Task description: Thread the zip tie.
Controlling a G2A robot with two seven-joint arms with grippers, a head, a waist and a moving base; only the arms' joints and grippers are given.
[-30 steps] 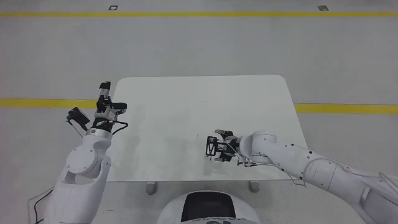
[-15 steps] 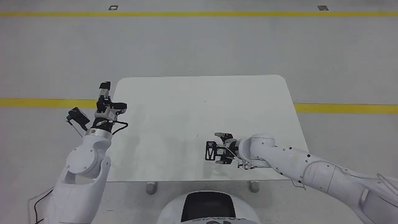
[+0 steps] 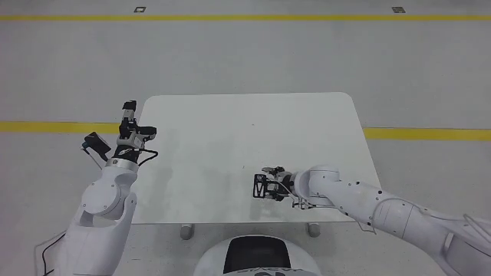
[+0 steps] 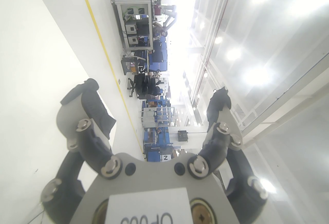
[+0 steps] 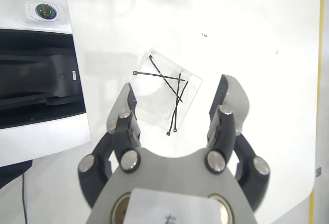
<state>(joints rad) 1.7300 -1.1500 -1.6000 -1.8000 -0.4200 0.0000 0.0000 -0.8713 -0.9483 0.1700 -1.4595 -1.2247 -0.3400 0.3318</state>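
right wrist view looks down through the opening of the right claw, which is spread wide and holds nothing. below it four black zip ties lie crossed over each other on a clear tray, on the part of the white surface that is near the robot. the step in hand seems to be the picking of one tie, and it is judged an early step, since no tie is lifted or looped yet. to do it well, the claw should choose a tie that lies on top of the others, or one whose end sticks out past the tray edge, like the two heads closest to the claw. it should come down straight with the thin strap in the middle of its opening and close slowly. a tie so flat and light can slip away or drag its neighbours along, and the smooth tray may slide. a grip near the head would probably leave the tail free for threading. the top view gives what the wrist view cannot, namely how both arms stand: the right claw is over the near part of the surface and the left claw is at the left edge, well apart from it. the ties there are too small to tell. the left wrist view adds that the left claw is also spread and empty, and points away from the surface.
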